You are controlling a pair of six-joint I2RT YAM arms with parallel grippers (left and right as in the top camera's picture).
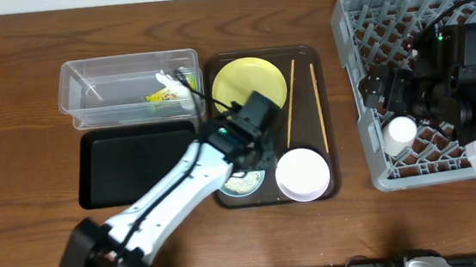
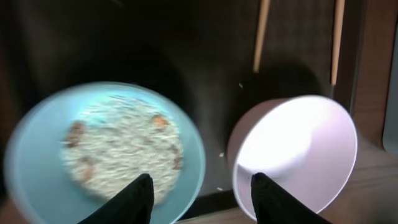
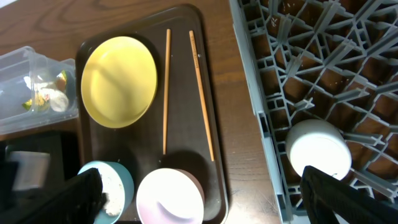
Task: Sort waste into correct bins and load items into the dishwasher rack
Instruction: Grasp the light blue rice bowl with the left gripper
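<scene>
Overhead: wrapper (image 1: 161,94) in the clear tub (image 1: 86,78), cup (image 1: 400,134) in the rack (image 1: 358,19); plate (image 1: 248,85), bowls (image 1: 303,174), chopsticks (image 1: 291,103) left on the tray (image 1: 303,102). Left wrist shows you rice (image 2: 118,143) in the blue bowl (image 2: 25,174) under your left gripper (image 2: 199,199), fingers (image 2: 140,199) apart. Right wrist: your right gripper (image 3: 202,186) spread empty beside the cup.

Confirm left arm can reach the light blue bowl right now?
Probably yes. The left gripper hangs open close above the light blue bowl; nothing covers it, and the white bowl beside it stands apart.

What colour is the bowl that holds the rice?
The bowl is light blue; the left wrist view shows it best.
</scene>
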